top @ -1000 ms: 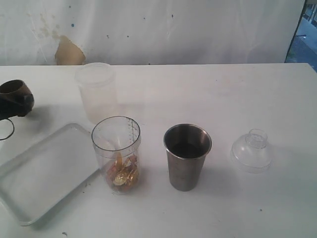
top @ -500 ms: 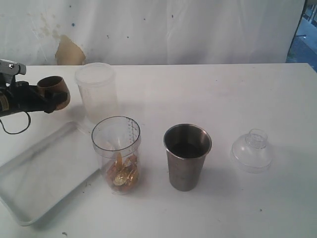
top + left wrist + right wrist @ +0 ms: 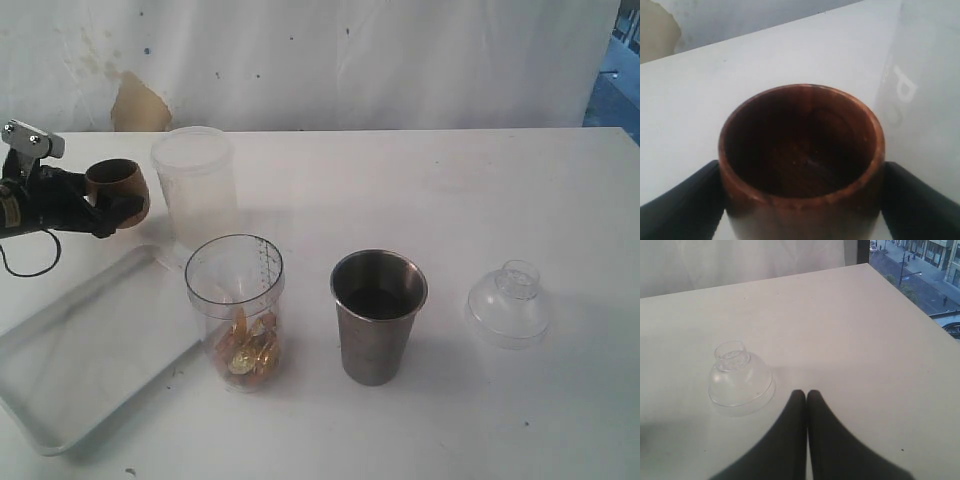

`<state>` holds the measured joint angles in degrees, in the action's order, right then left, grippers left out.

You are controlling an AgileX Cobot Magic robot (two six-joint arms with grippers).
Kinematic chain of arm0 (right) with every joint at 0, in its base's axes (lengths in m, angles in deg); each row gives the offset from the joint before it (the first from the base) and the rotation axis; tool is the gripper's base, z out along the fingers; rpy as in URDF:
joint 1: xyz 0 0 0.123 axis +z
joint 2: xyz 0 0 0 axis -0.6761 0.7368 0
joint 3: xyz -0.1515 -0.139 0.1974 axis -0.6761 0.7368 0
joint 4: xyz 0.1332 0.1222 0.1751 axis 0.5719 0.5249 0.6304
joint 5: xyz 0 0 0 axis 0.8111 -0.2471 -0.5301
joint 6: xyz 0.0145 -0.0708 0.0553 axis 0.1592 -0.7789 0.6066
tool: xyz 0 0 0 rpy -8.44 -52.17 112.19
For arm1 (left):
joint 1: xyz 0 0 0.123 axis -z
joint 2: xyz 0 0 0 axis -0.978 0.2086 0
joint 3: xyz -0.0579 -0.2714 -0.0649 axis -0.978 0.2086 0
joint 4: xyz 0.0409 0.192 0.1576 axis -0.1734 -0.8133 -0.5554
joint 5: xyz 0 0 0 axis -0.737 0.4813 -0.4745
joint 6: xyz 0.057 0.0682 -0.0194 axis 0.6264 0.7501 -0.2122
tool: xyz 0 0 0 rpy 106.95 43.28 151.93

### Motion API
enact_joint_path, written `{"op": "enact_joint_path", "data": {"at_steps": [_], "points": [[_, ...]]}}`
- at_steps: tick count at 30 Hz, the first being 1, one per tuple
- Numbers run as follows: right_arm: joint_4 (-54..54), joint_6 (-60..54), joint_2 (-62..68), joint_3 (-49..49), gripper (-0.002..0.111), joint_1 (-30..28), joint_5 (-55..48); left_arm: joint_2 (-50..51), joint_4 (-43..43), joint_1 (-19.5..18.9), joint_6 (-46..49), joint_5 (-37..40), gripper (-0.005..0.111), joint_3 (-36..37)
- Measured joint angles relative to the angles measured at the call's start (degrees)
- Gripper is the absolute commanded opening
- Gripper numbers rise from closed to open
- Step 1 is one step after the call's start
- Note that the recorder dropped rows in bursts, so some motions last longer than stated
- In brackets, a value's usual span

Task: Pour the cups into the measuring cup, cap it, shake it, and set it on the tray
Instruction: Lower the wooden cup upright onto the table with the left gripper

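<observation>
Our left gripper (image 3: 100, 210), clamped on the small rounded brown wooden cup (image 3: 120, 183), now holds it upright and empty just beside the frosted plastic container (image 3: 193, 180), no longer tilted far left, so we judge the tapered steel tumbler (image 3: 378, 315) comes next.

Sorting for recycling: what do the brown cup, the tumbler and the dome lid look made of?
Brown cup: wood by its look, grain streaks, smooth finish. Tumbler: likely stainless steel, dull grey metallic sheen. Dome lid: clear plastic, probably; the table shows through it.
</observation>
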<state>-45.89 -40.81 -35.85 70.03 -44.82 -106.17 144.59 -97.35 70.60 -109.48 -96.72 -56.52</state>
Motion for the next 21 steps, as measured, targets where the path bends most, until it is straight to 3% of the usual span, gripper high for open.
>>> {"op": "enact_joint_path", "data": {"at_steps": [1, 3, 5, 21], "points": [[0.00, 0.00, 0.00, 0.00, 0.000, 0.00, 0.00, 0.00, -0.13, 0.00, 0.24, -0.11, 0.062, 0.00], [0.00, 0.00, 0.00, 0.00, 0.000, 0.00, 0.00, 0.00, -0.21, 0.00, 1.05, -0.11, 0.085, 0.00], [0.00, 0.00, 0.00, 0.00, 0.000, 0.00, 0.00, 0.00, -0.26, 0.00, 2.50, -0.11, 0.094, 0.00], [0.00, 0.00, 0.00, 0.00, 0.000, 0.00, 0.00, -1.21, 0.45, 0.00, 3.87, -2.07, 0.096, -0.05]]}}
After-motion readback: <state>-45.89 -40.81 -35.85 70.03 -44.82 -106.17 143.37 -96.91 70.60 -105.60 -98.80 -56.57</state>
